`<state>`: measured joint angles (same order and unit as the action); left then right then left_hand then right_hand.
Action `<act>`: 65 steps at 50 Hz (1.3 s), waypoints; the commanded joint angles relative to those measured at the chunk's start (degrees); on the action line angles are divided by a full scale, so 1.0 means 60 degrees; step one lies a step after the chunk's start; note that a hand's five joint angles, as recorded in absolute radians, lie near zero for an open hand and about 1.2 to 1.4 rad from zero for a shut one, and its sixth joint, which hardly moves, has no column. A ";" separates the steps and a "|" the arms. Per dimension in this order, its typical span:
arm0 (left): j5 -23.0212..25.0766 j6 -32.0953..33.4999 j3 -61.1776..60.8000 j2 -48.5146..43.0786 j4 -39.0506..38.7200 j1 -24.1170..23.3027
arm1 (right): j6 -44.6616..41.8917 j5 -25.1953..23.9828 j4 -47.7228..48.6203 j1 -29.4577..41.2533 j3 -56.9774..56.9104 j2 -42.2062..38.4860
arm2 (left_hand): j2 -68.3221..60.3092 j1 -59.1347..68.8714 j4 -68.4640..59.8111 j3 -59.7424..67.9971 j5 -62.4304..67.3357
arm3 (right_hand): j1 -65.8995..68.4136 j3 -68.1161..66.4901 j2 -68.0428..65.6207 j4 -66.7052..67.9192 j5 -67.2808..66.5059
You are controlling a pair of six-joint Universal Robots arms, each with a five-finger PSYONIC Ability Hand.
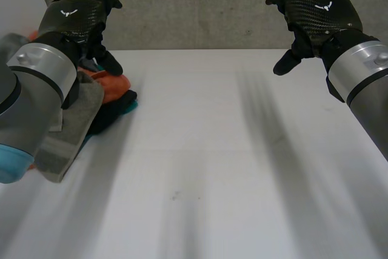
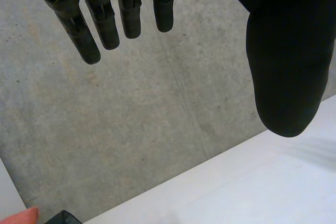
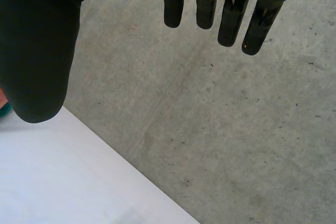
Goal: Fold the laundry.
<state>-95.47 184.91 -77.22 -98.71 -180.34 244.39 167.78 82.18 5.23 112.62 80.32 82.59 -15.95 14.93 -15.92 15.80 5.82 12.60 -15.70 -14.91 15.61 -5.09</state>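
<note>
A white table [image 1: 218, 168] has a grey concrete floor [image 1: 194, 4], flecked with small dark specks, beyond its far edge.

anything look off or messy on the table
Only the laundry pile: orange, black, teal and grey pieces lie heaped unfolded at the left edge of the table. Nothing looks spilled or damaged. The left hand and right hand are open, holding nothing.

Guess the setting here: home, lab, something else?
Probably a lab or test bench, not a home: bare concrete floor, plain white table, and a pile of mixed clothes at the robot's left.
</note>
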 commanded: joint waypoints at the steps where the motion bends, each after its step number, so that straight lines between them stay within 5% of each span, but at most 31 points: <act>1: -0.0026 0.0016 0.0008 -0.0204 -0.0001 0.0005 | 0.0001 0.0000 -0.0007 -0.0035 -0.0012 -0.0098 | 0.0991 -0.0822 0.0986 -0.0966 -0.0970 | -0.0434 0.0950 0.0818 -0.0936 0.0848; 16: 0.0033 0.0483 0.0315 -0.0935 -0.0308 0.0472 | -0.0014 -0.0014 -0.0008 -0.0035 0.0002 -0.0098 | 0.0991 -0.0822 0.0986 -0.0966 -0.0970 | -0.0434 0.0950 0.0818 -0.0936 0.0848; 25: -0.0113 0.3221 0.0857 -0.2985 -0.0952 0.2128 | -0.0014 -0.0044 0.0007 0.0009 0.0046 -0.0113 | 0.0956 -0.0786 0.0950 -0.0931 -0.0934 | -0.0434 0.0950 0.0818 -0.0936 0.0848; 32: -0.1343 0.5244 0.1326 -0.4656 -0.2373 0.2743 | -0.0014 -0.0058 0.0007 0.0009 0.0076 -0.0244 | 0.0648 -0.0479 0.0643 -0.0623 -0.0627 | -0.0434 0.0950 0.0818 -0.0936 0.0848; 39: -0.1447 0.6446 0.1341 -0.5404 -0.3575 0.3286 | -0.0057 -0.0058 -0.0007 0.0023 0.0090 -0.0333 | -0.4586 0.4755 -0.4591 0.4611 0.4607 | -0.0434 0.0950 0.0818 -0.0936 0.0848; 42: -0.1491 0.6417 0.1312 -0.5346 -0.3766 0.3272 | -0.0072 -0.0058 0.0007 0.0023 0.0090 -0.0333 | -1.0606 1.0776 -1.0611 1.0631 1.0628 | -0.0434 0.0950 0.0818 -0.0936 0.0848; 46: -0.1549 0.6257 0.1136 -0.4981 -0.3854 0.3023 | -0.0102 -0.0073 0.0007 -0.0006 0.0032 -0.0333 | -1.0675 1.0845 -1.0681 1.0700 1.0697 | -0.0434 0.0950 0.0818 -0.0936 0.0848; 55: -0.1535 0.3681 0.0711 -0.2258 -0.3737 0.1107 | -0.0087 -0.0029 0.0007 -0.0123 -0.0158 -0.0216 | -1.0675 1.0845 -1.0681 1.0700 1.0697 | -0.0434 0.0950 0.0818 -0.0936 0.0848; 65: -0.1506 0.3692 0.2350 -0.1391 -0.3268 -0.1459 | -0.0073 0.0015 0.0007 -0.0401 -0.0334 -0.0186 | -1.0675 1.0845 -1.0681 1.0700 1.0697 | -0.0434 0.0950 0.0818 -0.0936 0.0848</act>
<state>-104.59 206.22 -70.24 -108.42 -201.85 243.18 167.25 82.12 5.28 111.47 78.70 81.40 -68.13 63.32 -68.62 68.16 54.08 11.56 -12.22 -12.77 13.45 -3.46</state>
